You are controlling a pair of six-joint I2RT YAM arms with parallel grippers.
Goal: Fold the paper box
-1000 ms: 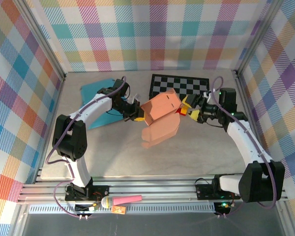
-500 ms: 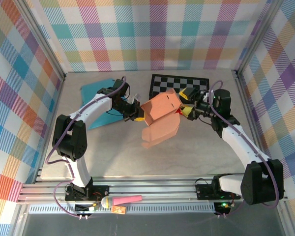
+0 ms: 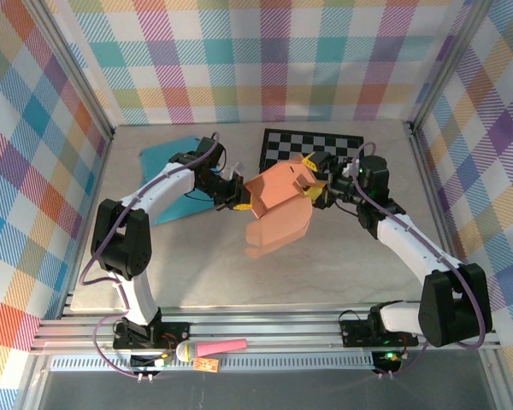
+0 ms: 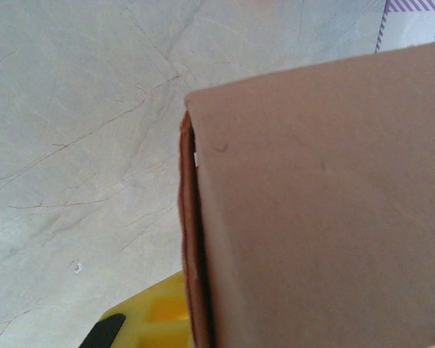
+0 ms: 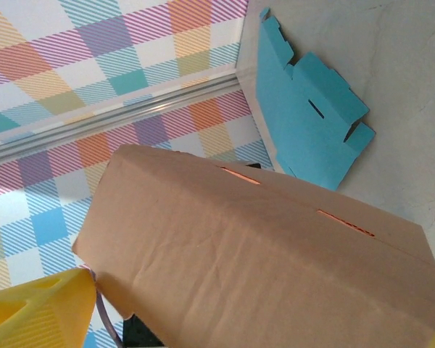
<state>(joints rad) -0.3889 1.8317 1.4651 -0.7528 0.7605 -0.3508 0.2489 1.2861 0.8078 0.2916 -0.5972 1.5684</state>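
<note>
The orange paper box (image 3: 280, 190) hangs half-formed above the table's middle, one loose flap (image 3: 279, 227) drooping toward me. My left gripper (image 3: 238, 198) is shut on the box's left wall. In the left wrist view that wall's edge (image 4: 192, 239) runs down beside a yellow finger (image 4: 141, 322). My right gripper (image 3: 315, 178) is open at the box's right end, its yellow fingers straddling the end. In the right wrist view the box's slotted panel (image 5: 254, 246) spans the gap between a finger (image 5: 29, 317) at the lower left and the other at the far right edge.
A flat blue paper cutout (image 3: 165, 169) lies at the back left under the left arm, also visible as the blue cutout (image 5: 312, 119). A black-and-white checkered mat (image 3: 312, 147) lies at the back behind the box. Plaid walls enclose the table.
My right gripper has swung left and slightly back, closing in until its fingers straddle the box's right end. The left gripper and the box have stayed put.
</note>
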